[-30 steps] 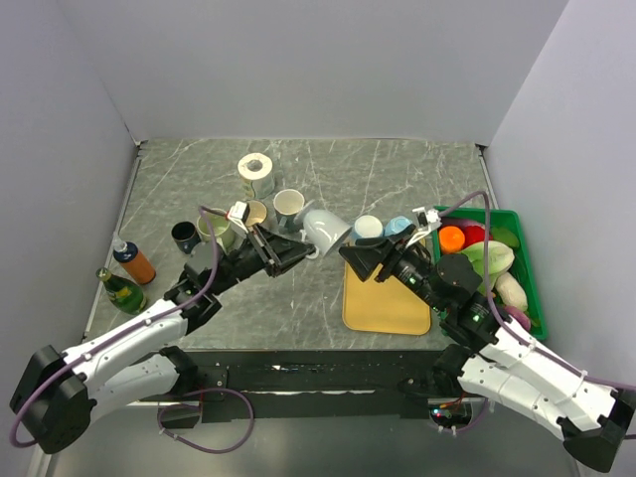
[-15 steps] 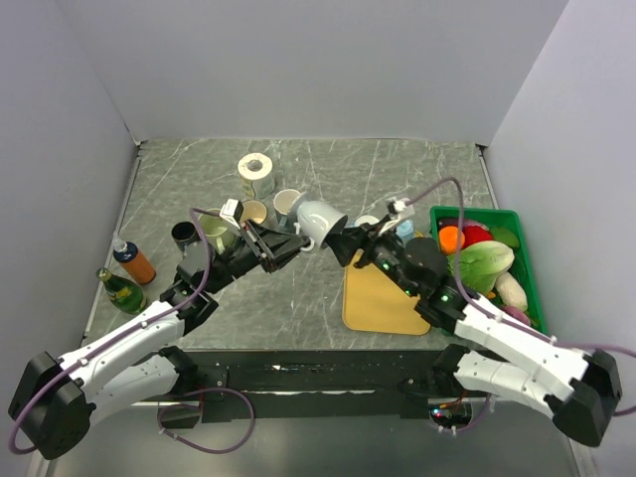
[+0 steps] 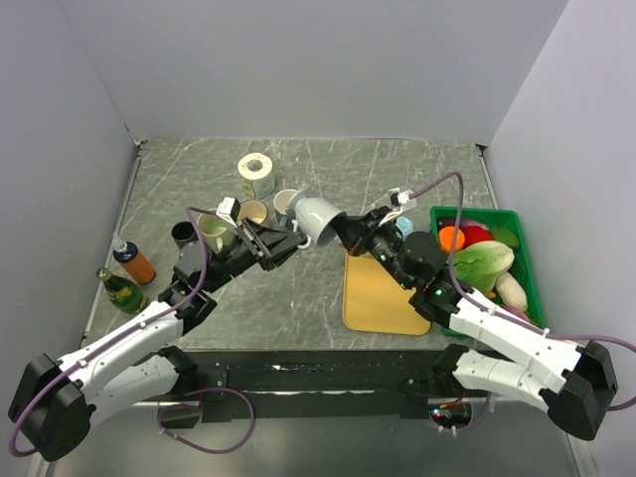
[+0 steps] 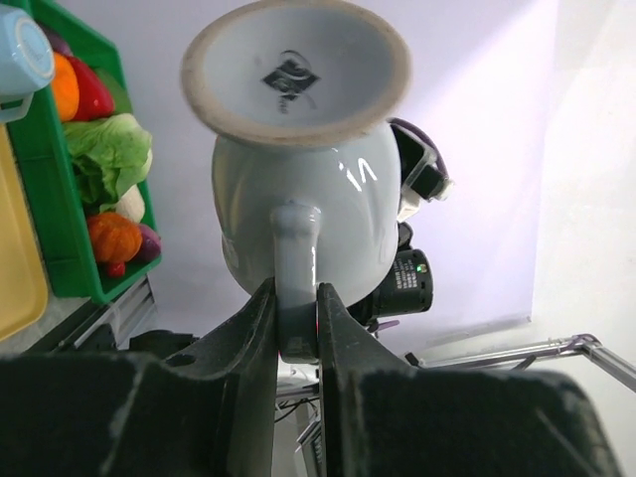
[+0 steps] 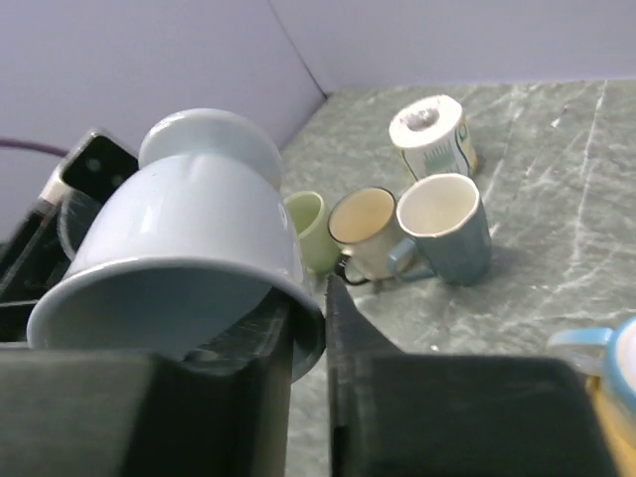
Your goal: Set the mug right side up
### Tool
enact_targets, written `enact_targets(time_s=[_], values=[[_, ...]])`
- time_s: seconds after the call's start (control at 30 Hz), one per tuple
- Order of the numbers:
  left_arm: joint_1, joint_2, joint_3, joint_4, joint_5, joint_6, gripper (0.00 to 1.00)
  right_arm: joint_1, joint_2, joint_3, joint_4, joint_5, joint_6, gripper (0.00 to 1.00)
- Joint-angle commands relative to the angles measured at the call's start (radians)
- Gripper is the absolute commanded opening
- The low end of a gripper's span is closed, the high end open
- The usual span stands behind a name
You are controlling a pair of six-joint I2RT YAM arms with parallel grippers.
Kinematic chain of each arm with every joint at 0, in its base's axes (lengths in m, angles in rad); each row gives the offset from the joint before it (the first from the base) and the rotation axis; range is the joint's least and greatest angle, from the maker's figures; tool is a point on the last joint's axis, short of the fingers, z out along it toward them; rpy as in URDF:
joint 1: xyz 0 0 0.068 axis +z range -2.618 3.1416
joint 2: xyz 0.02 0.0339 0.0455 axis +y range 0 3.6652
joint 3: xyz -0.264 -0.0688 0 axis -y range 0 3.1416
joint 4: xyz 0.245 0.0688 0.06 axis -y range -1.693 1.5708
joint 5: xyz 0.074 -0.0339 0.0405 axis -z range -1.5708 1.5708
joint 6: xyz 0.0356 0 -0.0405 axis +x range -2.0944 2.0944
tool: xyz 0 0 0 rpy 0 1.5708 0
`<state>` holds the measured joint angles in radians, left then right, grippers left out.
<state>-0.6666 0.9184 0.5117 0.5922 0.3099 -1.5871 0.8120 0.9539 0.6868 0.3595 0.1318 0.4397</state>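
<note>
A white mug hangs tilted above the table, base up toward the back left, mouth down toward the right. My left gripper is shut on its handle; in the left wrist view the handle is pinched between both fingers, under the mug's base. My right gripper is shut on the mug's rim: in the right wrist view one finger is inside the mouth and the other outside the wall. The mug fills the left of that view.
Behind the mug stand a toilet roll, a blue-grey mug, a beige mug, a green mug and a black mug. Two bottles lie left. A yellow board and a green basket of produce are right.
My right gripper moved left to the mug's mouth and shut on its rim. The left gripper kept the handle and shifted the mug slightly back and left.
</note>
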Motion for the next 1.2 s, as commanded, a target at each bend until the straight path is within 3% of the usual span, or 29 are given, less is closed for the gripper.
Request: enact_targets(time_s=[0.0, 0.1, 0.13, 0.17, 0.33, 0.5, 0.73, 1.17], values=[[-0.005, -0.004, 0.022, 0.135, 0.05, 0.001, 0.01, 0.012, -0.018, 0.068, 0.016, -0.026, -0.001, 0.0], [-0.005, 0.022, 0.033, 0.144, 0.095, 0.038, 0.16, 0.012, -0.029, 0.106, -0.076, -0.023, 0.014, 0.0], [-0.005, 0.025, 0.05, 0.14, 0.116, 0.064, 0.37, 0.01, -0.033, 0.14, -0.152, -0.005, 0.024, 0.0], [-0.004, 0.027, 0.065, 0.112, 0.133, 0.141, 0.51, 0.01, -0.035, 0.163, -0.213, 0.008, 0.043, 0.0], [-0.005, -0.022, 0.206, -0.31, 0.058, 0.473, 0.75, -0.014, -0.018, 0.356, -0.543, 0.048, 0.076, 0.0], [-0.005, -0.096, 0.228, -0.491, -0.09, 0.709, 0.86, -0.068, 0.012, 0.453, -0.799, 0.008, 0.135, 0.0], [-0.037, -0.161, 0.162, -0.526, -0.044, 1.063, 0.93, -0.132, 0.074, 0.531, -0.985, -0.093, 0.165, 0.0], [-0.343, 0.005, 0.226, -0.634, -0.25, 1.308, 0.97, -0.134, 0.115, 0.533, -1.1, -0.194, 0.105, 0.0]])
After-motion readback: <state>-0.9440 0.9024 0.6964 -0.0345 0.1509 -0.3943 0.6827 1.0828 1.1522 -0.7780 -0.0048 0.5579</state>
